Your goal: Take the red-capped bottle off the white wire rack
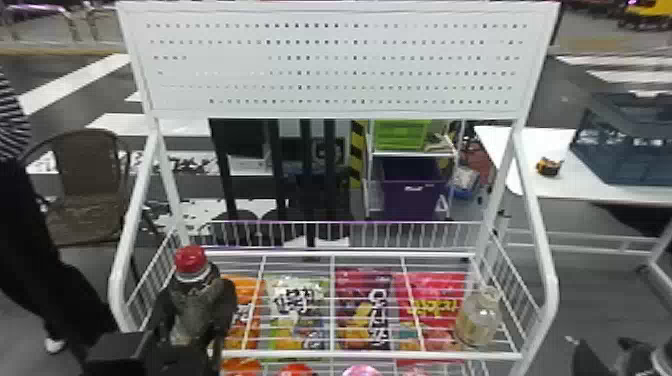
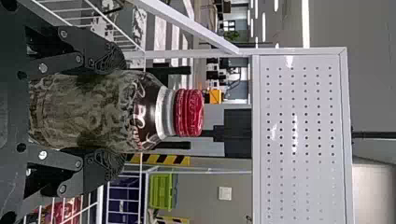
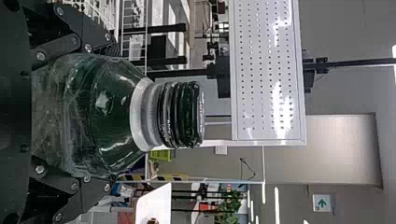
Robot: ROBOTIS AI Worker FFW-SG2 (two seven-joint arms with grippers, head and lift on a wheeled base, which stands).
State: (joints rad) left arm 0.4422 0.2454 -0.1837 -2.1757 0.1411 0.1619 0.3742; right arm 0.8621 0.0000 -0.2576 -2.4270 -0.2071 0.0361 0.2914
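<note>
Where the white wire rack ends on the left in the head view, we locate the red-capped plastic bottle with a dark label, upright, with the black two-fingered left gripper clamped on opposite sides of its body. We cannot determine whether its base touches the wires. In the right wrist view, we find the black right gripper clamped on a green plastic bottle with a dark cap. At the rack's right end we note a clear bottle with a beige label; colourful snack bags show through the wires
</note>
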